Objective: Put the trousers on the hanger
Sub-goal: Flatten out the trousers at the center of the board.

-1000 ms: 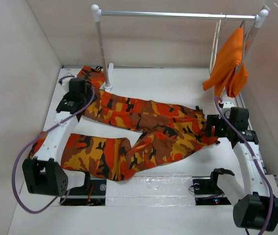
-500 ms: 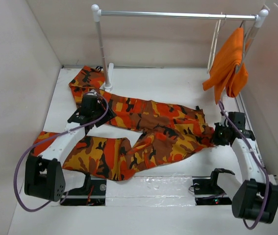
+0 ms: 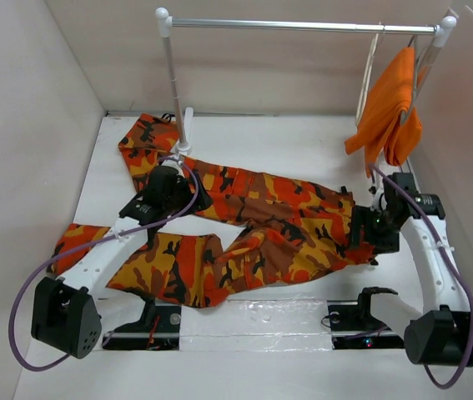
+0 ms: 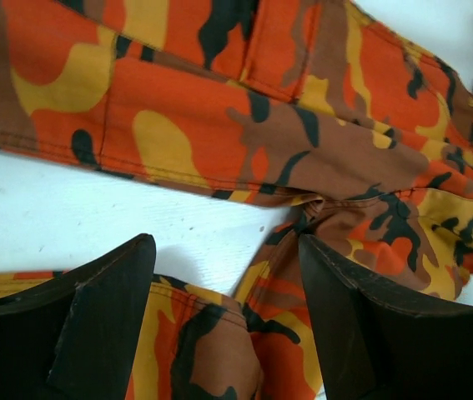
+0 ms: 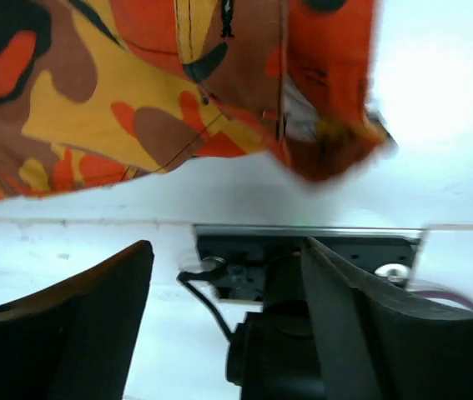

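Beneath the long silver rail on white posts [image 3: 303, 25], the orange, red, yellow and brown camouflage trousers [image 3: 261, 225] lie spread flat on the white table [image 3: 286, 142], legs running toward the rail's left post and waistband toward its right end. A second ago the left gripper [image 4: 226, 250] sat over the upper leg, a little left of the rail's left post; it has since swung inward and now hangs over the upper leg just in front of that post. The right gripper [image 5: 226, 246] has shifted only a little and stays at the waistband edge, below the rail's right end. Both arms seem to be choosing fresh places to pinch, so I judge the task hardly begun: nothing is lifted, and the thin cream-white hanger [image 3: 368, 79] hangs from the rail's right end beside a plain bright orange garment [image 3: 390, 100], well apart from the trousers

Left jaws stand wide and empty; the wrist view shows them above the fork where the two legs part, bare table and the nearer leg showing between the fingers, the upper leg beyond their tips. Right jaws are likewise wide and empty, with the blurred waistband corner just past the fingertips, not between them; whether it touches them I cannot tell
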Robot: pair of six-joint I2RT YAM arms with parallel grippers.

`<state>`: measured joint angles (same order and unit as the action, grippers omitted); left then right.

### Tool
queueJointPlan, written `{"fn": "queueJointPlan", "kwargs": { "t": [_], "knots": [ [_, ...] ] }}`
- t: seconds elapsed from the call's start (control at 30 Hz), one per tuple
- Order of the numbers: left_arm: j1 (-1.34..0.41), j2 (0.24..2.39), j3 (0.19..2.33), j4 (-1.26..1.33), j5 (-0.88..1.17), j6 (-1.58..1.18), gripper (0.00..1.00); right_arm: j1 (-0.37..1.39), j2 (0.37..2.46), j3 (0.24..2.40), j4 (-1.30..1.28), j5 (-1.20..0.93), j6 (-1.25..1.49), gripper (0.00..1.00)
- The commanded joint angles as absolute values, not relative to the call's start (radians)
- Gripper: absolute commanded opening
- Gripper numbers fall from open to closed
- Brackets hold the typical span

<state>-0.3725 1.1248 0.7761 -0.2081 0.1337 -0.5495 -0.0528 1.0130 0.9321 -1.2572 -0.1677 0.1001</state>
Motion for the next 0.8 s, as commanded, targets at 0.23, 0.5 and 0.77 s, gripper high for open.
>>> {"fn": "queueJointPlan", "kwargs": {
  "t": [0.23,0.5,0.77],
  "knots": [
    [-0.670,1.183,0.972,-0.123,0.177,-0.420,0.49,-0.189,1.196,1.010,-0.711,-0.241,-0.042,0.66],
    [-1.165,1.505,1.164,-0.085,-0.034,-0.347,0.61,-0.275,1.265,0.700,0.039,-0.405,0.109,0.76],
    [-1.213,1.866,1.324,-0.024,0.048,-0.321,0.66,-0.284,1.500,0.664,0.259,-0.485,0.176,0.76]
  ]
}}
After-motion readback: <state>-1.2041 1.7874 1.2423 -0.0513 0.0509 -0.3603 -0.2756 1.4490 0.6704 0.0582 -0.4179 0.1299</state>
